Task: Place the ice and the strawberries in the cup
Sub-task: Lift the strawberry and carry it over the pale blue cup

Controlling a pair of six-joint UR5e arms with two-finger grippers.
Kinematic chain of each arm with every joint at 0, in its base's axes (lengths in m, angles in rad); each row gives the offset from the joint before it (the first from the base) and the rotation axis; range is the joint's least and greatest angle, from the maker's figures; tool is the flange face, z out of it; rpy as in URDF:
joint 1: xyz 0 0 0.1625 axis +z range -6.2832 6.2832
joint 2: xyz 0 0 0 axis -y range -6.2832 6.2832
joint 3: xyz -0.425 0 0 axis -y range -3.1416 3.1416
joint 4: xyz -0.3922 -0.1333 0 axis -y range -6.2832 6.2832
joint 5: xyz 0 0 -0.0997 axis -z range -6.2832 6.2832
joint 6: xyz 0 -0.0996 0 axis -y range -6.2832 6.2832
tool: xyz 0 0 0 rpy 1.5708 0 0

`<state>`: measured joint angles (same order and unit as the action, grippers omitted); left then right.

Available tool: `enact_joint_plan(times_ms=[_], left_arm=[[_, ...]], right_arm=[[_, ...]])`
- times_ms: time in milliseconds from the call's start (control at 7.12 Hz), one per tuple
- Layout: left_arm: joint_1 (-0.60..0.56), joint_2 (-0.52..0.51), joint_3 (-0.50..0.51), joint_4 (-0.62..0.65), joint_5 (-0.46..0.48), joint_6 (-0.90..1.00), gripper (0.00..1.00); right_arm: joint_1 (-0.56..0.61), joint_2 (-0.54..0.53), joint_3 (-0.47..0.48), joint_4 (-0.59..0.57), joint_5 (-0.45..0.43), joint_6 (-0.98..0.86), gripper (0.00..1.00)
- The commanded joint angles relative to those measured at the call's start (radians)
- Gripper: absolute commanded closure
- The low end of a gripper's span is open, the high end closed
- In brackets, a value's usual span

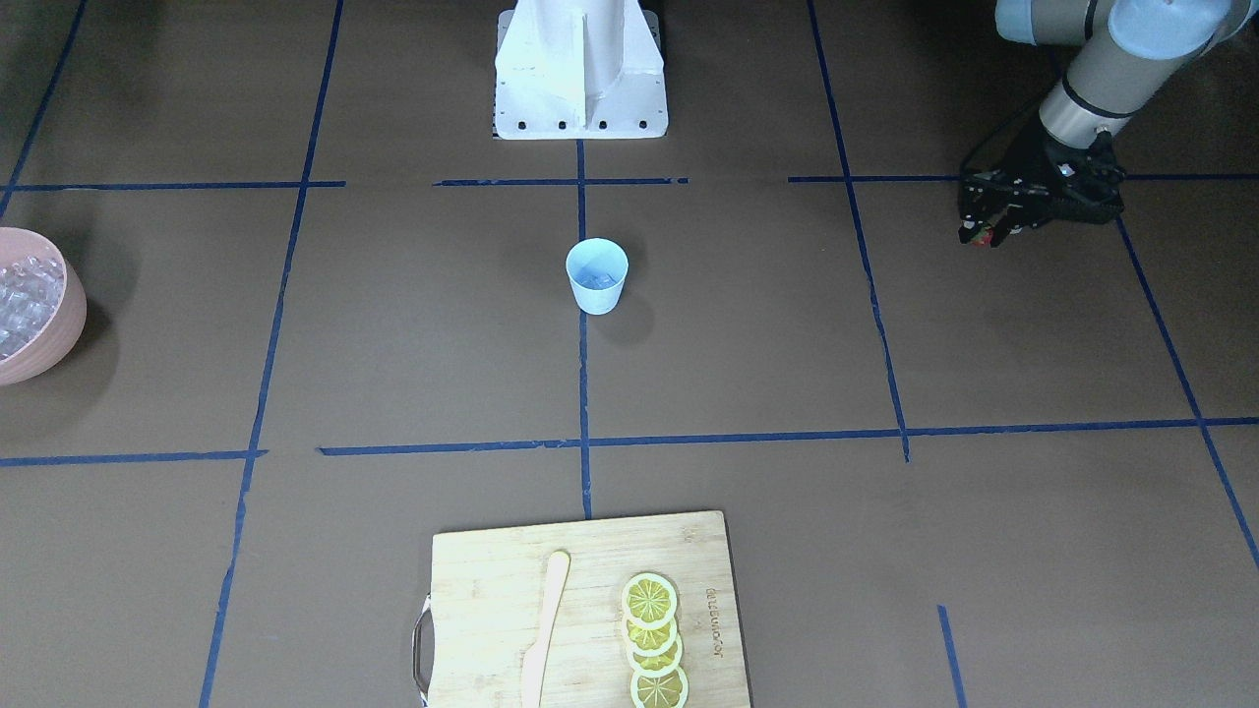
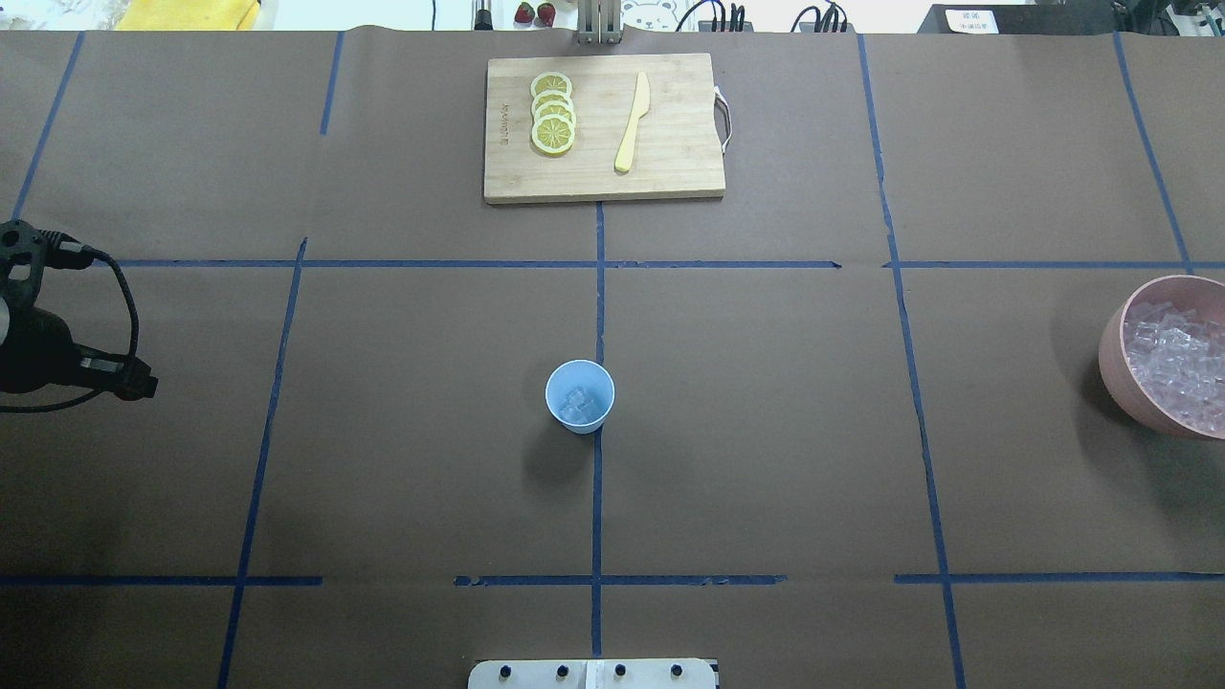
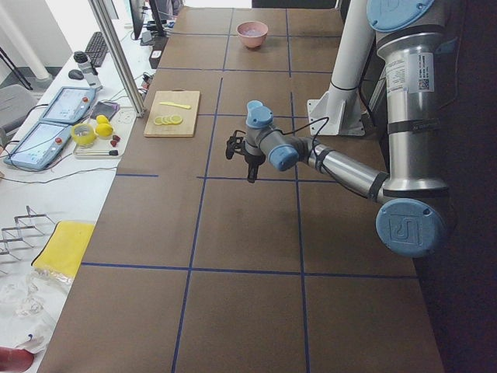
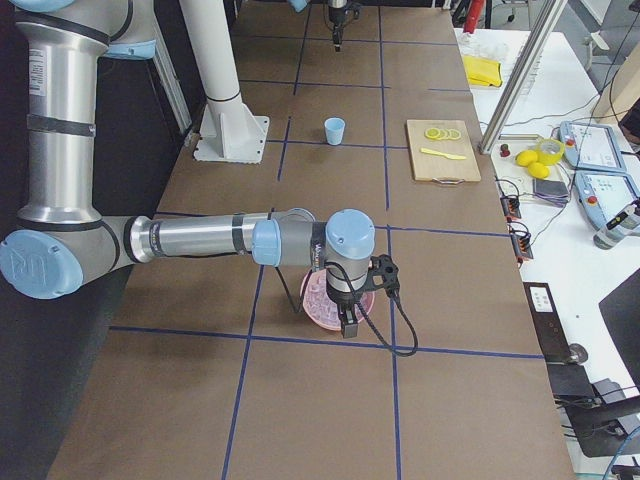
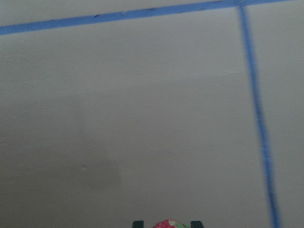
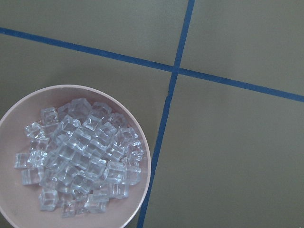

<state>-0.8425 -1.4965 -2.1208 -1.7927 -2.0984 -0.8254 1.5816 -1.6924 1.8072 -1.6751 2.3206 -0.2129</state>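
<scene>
Left jaws are closed on the strawberry [image 1: 972, 237], held clear of the counter [image 1: 787, 344] for transfer to the central cup [image 1: 597, 277], which already contains ice [image 2: 577, 404]. Right jaws, above the pink bowl [image 2: 1120, 383]: opening indeterminate.

You see the matt brown paper sheet [image 2: 766, 431] marked with smooth blue tape lines [image 2: 596, 517], and the small pale-blue cup [image 1: 596, 295] looks like smooth plastic with a soft sheen. The small clear ice cubes [image 6: 80, 156] are glassy and shiny, in a round pink bowl [image 2: 1115, 373] with a matt wall. The rectangular cutting board [image 2: 670, 172] is light wood with visible grain, and the pale knife [image 2: 632, 122] looks wooden too.
</scene>
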Motion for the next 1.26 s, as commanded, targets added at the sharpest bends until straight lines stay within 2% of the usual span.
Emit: enact_joint_plan(times_ms=[0, 140, 281, 421, 702, 1124], left_arm=[[0.000, -0.292, -0.128, 0.459, -0.012, 0.000, 0.97], [0.022, -0.474, -0.119, 0.642, -0.009, -0.017, 0.97], [0.081, -0.535, -0.108, 0.671, -0.003, -0.100, 0.97], [0.154, -0.598, -0.076, 0.659, 0.020, -0.227, 0.97], [0.261, -0.769, 0.061, 0.633, 0.154, -0.436, 0.97], [0.315, -0.919, 0.325, 0.486, 0.244, -0.556, 0.97]], right_arm=[[0.005, -0.029, 0.024, 0.002, -0.001, 0.000, 0.01], [0.011, -0.032, 0.026, 0.002, -0.001, 0.000, 0.01], [0.011, -0.032, 0.026, 0.002, -0.001, 0.000, 0.01], [0.011, -0.032, 0.024, 0.002, -0.001, 0.001, 0.01], [0.011, -0.032, 0.024, 0.000, -0.001, 0.001, 0.01], [0.011, -0.032, 0.024, 0.000, 0.000, 0.003, 0.01]])
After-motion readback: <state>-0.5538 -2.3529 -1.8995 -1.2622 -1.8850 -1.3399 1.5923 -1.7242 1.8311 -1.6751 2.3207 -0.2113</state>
